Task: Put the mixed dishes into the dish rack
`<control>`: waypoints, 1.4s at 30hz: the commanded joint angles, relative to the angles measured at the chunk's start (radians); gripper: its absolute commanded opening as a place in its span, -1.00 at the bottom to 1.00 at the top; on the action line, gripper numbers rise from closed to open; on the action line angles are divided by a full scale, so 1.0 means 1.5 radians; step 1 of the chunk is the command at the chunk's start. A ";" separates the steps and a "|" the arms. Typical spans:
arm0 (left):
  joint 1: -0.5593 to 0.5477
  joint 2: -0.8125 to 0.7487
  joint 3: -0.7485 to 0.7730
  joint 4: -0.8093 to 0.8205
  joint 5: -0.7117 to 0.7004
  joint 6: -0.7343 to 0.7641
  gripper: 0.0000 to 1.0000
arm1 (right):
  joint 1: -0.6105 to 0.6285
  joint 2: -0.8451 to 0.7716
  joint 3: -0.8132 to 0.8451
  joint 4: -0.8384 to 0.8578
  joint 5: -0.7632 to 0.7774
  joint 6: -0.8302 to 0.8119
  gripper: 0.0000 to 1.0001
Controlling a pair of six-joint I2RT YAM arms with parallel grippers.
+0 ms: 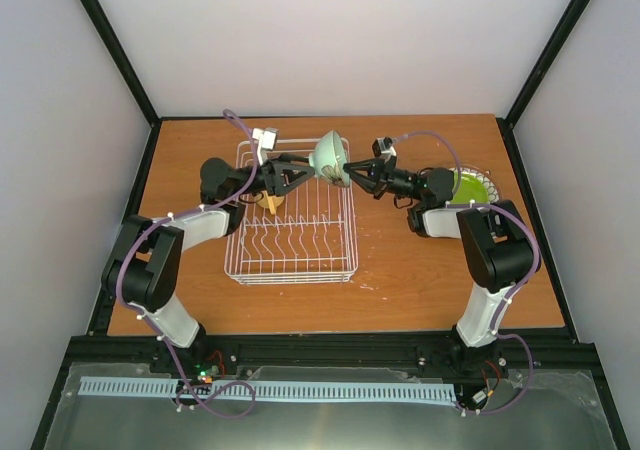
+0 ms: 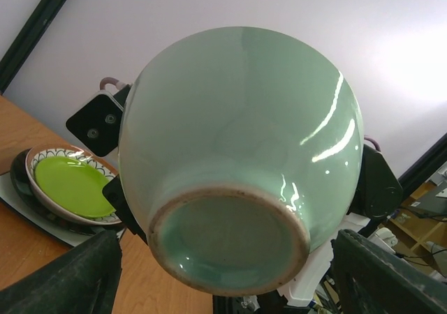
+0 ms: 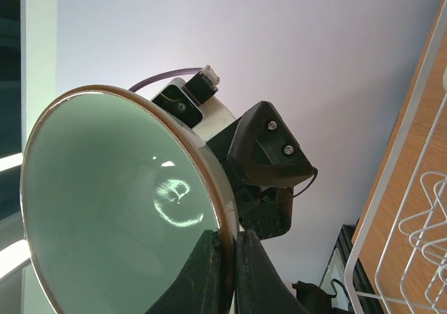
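Note:
The pale mint bowl [image 1: 328,155] hangs in the air over the far right corner of the white wire dish rack [image 1: 290,230], tipped on its side. My right gripper [image 1: 347,175] is shut on its brown rim, one finger inside and one outside [image 3: 227,237]. My left gripper [image 1: 310,173] is open, with its fingers [image 2: 70,275] spread on either side of the bowl's foot [image 2: 230,237] and gaps to each side. A yellow cup [image 1: 271,203] lies in the rack. The small lime-green plate [image 1: 468,185] tops a stack at the right.
In the left wrist view the lime-green plate [image 2: 73,185] lies in the petal-patterned plate [image 2: 43,155], over a dark-rimmed plate [image 2: 19,181] and the square white plate [image 2: 28,213]. The rack's wire rim [image 3: 391,181] is below the right gripper. Grey walls enclose the wooden table [image 1: 420,280].

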State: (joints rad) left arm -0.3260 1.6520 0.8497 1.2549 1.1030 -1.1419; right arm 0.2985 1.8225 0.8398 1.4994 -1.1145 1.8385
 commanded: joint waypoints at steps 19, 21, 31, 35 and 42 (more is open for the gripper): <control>-0.009 0.018 0.038 0.011 -0.002 0.013 -0.27 | 0.016 0.015 0.035 0.119 0.013 0.008 -0.94; -0.009 0.018 0.037 0.012 -0.001 0.014 -0.53 | 0.015 0.015 0.034 0.119 0.012 0.007 -0.94; -0.009 -0.010 0.035 -0.045 -0.001 0.052 -0.99 | 0.016 0.023 0.030 0.119 0.013 0.004 -0.84; -0.009 -0.036 0.036 -0.121 -0.009 0.102 -0.99 | 0.016 0.024 0.032 0.119 0.012 0.004 -0.70; -0.009 -0.058 0.041 -0.188 -0.017 0.150 -0.99 | 0.015 0.030 0.030 0.119 0.013 0.000 -0.44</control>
State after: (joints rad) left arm -0.3325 1.6062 0.8673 1.0409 1.0908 -1.0008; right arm 0.3054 1.8618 0.8616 1.5002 -1.1088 1.8492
